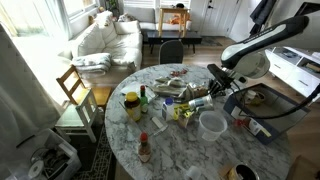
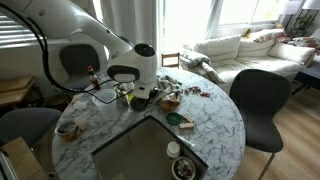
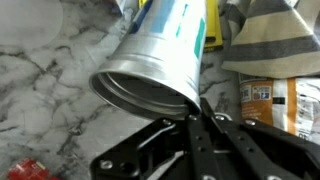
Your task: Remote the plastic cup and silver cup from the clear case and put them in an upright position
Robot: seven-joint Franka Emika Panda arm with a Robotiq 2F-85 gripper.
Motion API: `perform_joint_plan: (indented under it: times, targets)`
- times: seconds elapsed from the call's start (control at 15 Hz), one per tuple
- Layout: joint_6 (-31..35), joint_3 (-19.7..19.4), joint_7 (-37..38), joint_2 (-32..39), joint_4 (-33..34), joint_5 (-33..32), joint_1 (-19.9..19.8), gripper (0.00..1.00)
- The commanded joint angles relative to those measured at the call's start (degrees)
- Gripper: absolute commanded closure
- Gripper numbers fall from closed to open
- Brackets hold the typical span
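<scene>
As the wrist view shows it, the tool (image 3: 196,122) is drawn narrow. Its two black fingers (image 3: 225,137) run up from the bottom edge and come almost together at the lower lip of the silver cup (image 3: 160,55), with only a thin dark slit between them. They appear to pinch the cup's wall at the rim, though the fingertips hide the exact contact. The cup is tilted rather than upright, its round open mouth turned toward the camera and its base pointing up and away. Its metal is pale and shiny, with blue and green marks along the side and a dim grey inside. Behind it is the white, grey-veined marble of the table (image 3: 40,55). A striped cloth (image 3: 270,35) and a labelled packet (image 3: 265,100) lie to the right of the cup. In an exterior view the clear tub (image 1: 200,125) stands on the table near the arm. It is apart from the tool, which holds the cup outside it, over the clutter beside it.
</scene>
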Motion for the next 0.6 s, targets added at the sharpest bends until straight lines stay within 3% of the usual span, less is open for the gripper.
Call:
perform_joint_plan:
  times: [0.0, 0.07, 0.2, 0.33, 0.53]
  targets:
    - [-2.1, -4.9, 9.1, -4.6, -2.2, -13.9, 3.9, 0.99]
    - [-4.1, -9.3, 12.5, -5.1, -2.0, -18.7, 8.2, 0.99]
    - [-8.6, -11.7, 19.2, -6.1, -0.9, -28.3, 11.0, 0.99]
    - [-14.8, -9.8, 25.0, -7.1, 0.8, -37.6, 10.8, 0.99]
    - [-25.3, -7.1, 28.9, -7.1, 4.0, -46.5, 11.5, 0.99]
